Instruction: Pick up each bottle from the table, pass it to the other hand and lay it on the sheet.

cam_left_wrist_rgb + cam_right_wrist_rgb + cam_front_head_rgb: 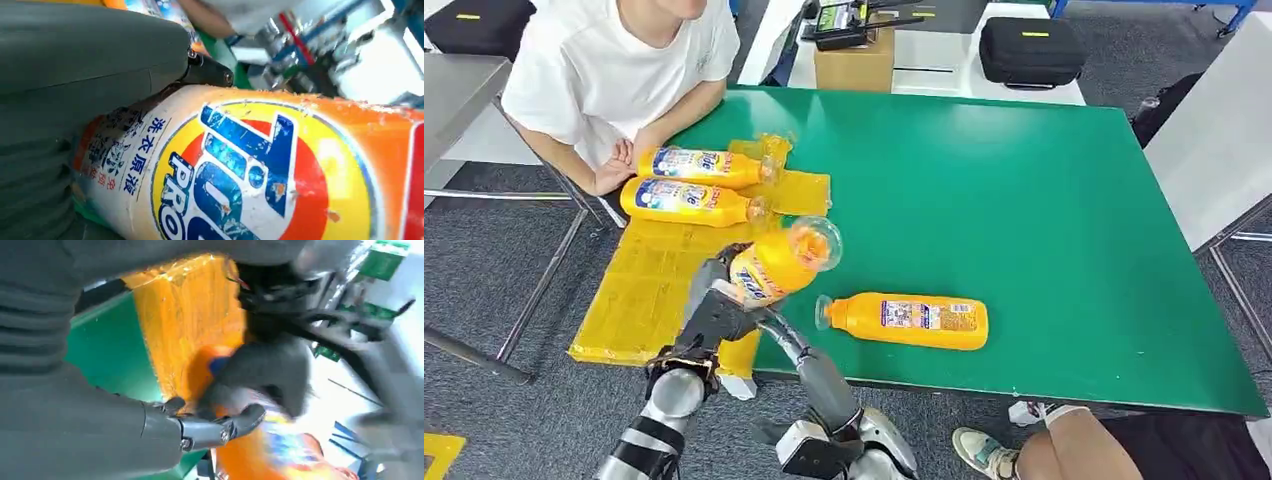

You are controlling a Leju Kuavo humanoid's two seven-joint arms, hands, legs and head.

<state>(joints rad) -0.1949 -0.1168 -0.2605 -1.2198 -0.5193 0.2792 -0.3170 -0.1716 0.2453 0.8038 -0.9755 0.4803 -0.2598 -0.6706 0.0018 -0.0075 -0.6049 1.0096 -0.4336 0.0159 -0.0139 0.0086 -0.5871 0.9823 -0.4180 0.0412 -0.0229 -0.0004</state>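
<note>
**Four orange bottles, one aloft**

Two labelled orange bottles [692,165] [689,201] lie side by side on the yellow sheet [649,285]. A third [779,262] is held tilted above its edge; a fourth [906,320] lies on the green table [1044,220].

A green bench [1024,200] stands on grey carpet [494,270]. At its far left corner a person in a white T-shirt [614,70] leans in, one hand [614,172] resting at the bench edge. Beyond the far edge a cardboard box [854,62] carries black handsets [849,30], and a black case [1031,50] lies on a white surface. Another black case [479,25] sits far left. At the near right are a knee [1074,445] and a shoe [984,455].
</note>
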